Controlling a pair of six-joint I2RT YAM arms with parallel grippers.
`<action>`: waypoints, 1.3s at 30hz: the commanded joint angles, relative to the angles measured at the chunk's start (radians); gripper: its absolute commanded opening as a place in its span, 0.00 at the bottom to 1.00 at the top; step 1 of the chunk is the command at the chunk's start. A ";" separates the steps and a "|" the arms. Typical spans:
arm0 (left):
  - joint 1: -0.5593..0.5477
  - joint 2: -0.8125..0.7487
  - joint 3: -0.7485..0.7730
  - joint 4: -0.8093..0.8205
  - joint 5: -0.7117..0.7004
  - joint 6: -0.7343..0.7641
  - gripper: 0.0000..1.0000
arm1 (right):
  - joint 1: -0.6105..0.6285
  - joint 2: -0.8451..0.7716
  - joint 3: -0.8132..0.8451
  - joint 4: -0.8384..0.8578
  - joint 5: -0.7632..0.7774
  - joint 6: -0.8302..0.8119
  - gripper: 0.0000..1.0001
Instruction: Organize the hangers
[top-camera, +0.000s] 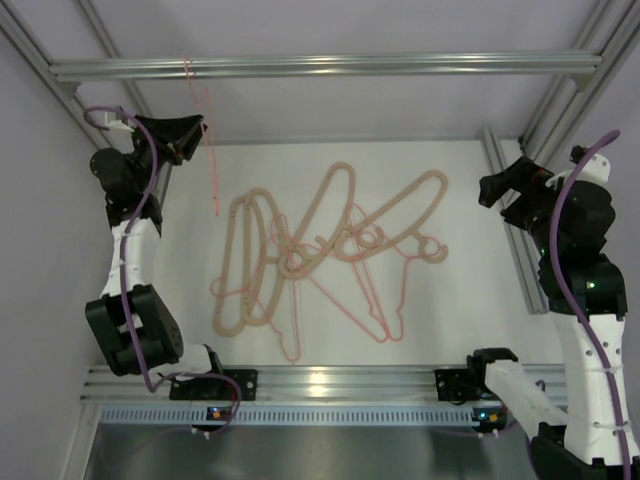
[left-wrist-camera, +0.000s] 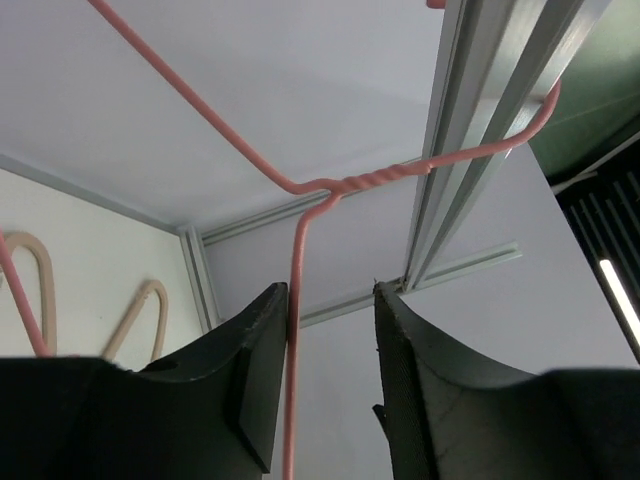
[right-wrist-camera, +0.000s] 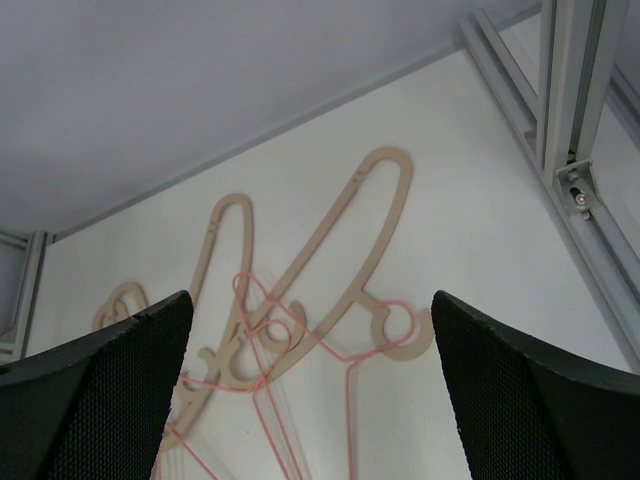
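One thin pink hanger (top-camera: 207, 135) hangs by its hook from the top aluminium rail (top-camera: 330, 66) at the back left. My left gripper (top-camera: 190, 135) is right beside it. In the left wrist view the pink hanger's wire (left-wrist-camera: 296, 250) runs down between the jaws of my left gripper (left-wrist-camera: 330, 300), which stand apart, and it rests against the left finger (left-wrist-camera: 255, 350). Several beige hangers (top-camera: 320, 215) and pink hangers (top-camera: 375, 300) lie tangled on the white table. My right gripper (top-camera: 495, 190) hovers open at the right, above the beige hangers (right-wrist-camera: 370, 200) and pink ones (right-wrist-camera: 350, 365), with nothing between its fingers.
Aluminium frame posts run along the left side (top-camera: 40, 60) and the right side (top-camera: 505, 200) of the table. A rail (top-camera: 330, 380) crosses the near edge between the arm bases. The hung hanger's hook sits over the rail (left-wrist-camera: 480, 110) in the left wrist view.
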 joint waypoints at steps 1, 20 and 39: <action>0.005 -0.083 0.025 -0.139 -0.016 0.174 0.45 | -0.011 -0.012 -0.008 0.046 -0.007 0.002 0.99; -0.088 -0.365 0.336 -0.903 -0.446 0.853 0.58 | -0.013 -0.003 -0.014 0.059 -0.027 0.002 0.99; -1.344 0.064 0.345 -1.118 -1.379 1.109 0.53 | -0.013 -0.032 0.005 0.050 0.045 -0.008 0.99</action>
